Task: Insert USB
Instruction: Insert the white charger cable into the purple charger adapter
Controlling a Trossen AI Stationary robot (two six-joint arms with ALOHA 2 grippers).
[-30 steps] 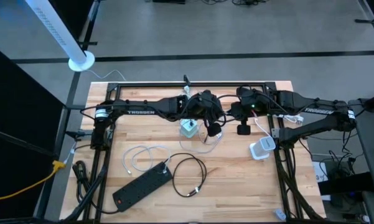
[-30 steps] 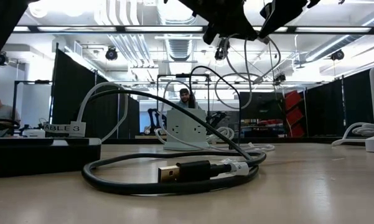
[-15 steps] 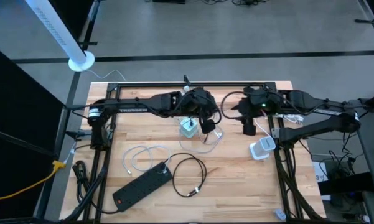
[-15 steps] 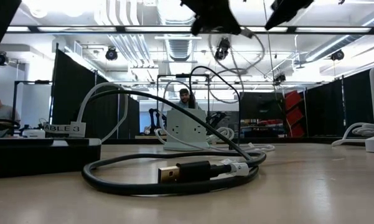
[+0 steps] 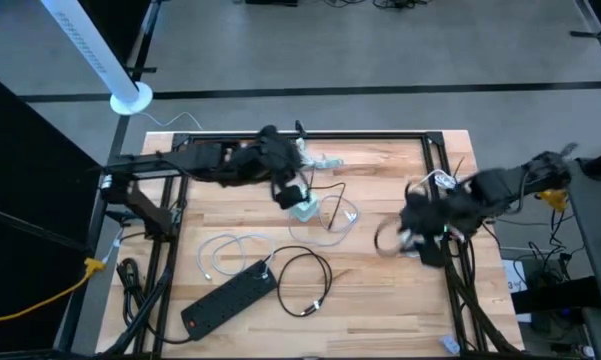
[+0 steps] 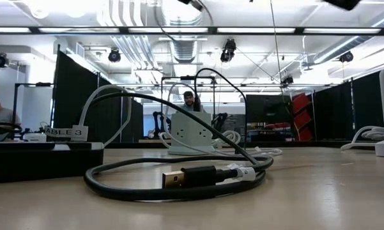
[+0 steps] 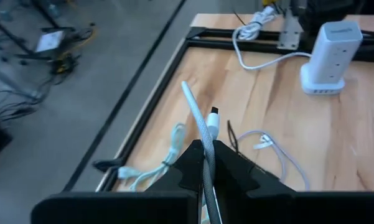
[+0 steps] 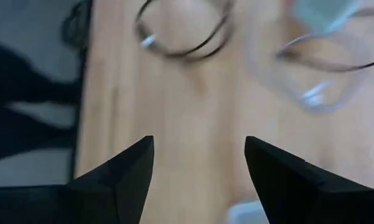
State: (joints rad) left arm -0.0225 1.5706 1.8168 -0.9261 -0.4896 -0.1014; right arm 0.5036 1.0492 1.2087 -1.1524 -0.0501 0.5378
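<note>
Between left end effector point(image 7: 206, 163) fingers: cable point(image 7: 200, 121)

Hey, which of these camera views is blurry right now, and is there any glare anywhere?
Right wrist view: smeared with motion blur; the wood table and cables are soft, and only the open right gripper is crisp. High view: right arm also streaked. Left wrist view: sharp on the white cable clamped in the left gripper. Low view: bright ceiling lights wash out the top.

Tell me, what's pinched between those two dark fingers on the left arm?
A grey-white braided cable, clamped between the left fingers. Its plug end sticks out past the tips above the wooden table. The stretch of cable running back inside the grip stays in sight.
</note>
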